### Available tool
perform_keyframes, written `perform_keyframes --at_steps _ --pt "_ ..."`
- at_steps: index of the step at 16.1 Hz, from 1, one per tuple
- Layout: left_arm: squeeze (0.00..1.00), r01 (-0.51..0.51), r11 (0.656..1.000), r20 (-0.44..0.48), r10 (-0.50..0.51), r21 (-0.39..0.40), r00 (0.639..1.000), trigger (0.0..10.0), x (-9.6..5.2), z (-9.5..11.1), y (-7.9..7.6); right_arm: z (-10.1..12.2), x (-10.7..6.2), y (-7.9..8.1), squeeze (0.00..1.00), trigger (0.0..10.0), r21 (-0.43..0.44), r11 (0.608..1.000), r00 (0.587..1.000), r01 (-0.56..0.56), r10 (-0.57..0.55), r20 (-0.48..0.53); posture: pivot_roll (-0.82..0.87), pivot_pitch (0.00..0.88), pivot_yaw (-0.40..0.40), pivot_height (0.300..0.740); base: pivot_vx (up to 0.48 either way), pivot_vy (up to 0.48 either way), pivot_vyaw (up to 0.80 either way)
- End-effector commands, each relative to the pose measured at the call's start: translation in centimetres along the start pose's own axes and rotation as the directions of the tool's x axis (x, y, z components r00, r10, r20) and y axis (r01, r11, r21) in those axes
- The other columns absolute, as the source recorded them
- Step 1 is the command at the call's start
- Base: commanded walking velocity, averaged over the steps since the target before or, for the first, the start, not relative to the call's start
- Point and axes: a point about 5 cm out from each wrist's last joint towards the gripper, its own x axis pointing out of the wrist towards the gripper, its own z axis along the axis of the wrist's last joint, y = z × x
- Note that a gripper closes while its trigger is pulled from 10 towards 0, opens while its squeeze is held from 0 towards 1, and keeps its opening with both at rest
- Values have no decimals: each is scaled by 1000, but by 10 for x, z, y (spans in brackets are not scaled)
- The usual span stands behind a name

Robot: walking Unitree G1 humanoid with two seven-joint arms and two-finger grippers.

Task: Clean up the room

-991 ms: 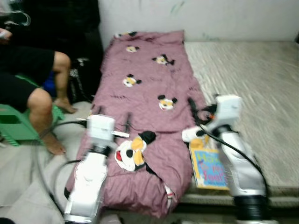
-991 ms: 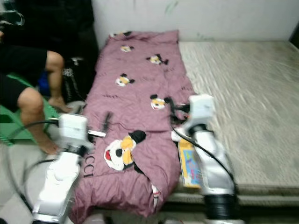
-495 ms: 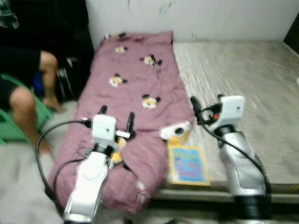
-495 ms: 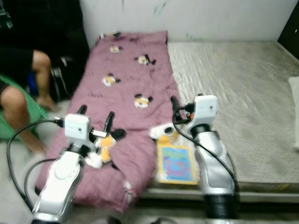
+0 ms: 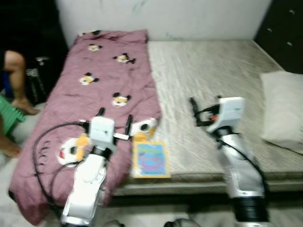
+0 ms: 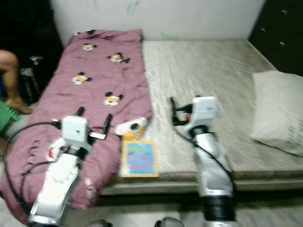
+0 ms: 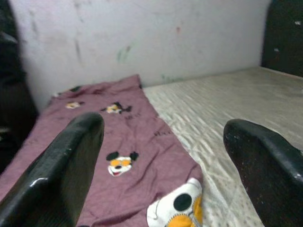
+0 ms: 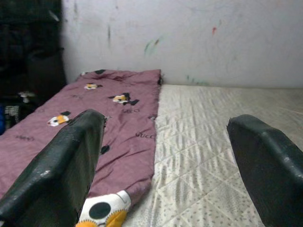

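Both eye views are softly motion-blurred under dim, even indoor light (the wrist views look sharper).

My head stereo pair looks forward and down over the grey quilted mattress (image 5: 213, 75). Both wrist cams sit low near it, facing the white wall (image 8: 189, 33); all share the maroon cartoon-mouse blanket (image 7: 128, 127).
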Motion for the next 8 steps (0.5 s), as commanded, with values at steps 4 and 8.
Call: perform_keyframes --at_steps 4,8 --pt "0 17 1000 11 -17 -6 1000 10000 1 3 -4 4 0 -5 0 10000 -11 1000 1000 14 -14 11 -65 0 22 740 0 -314 0" --pt "0 18 1000 11 -18 -7 1000 10000 2 3 -4 4 1 -6 0 10000 -13 1000 1000 16 -16 10 -67 0 22 740 0 -309 0"
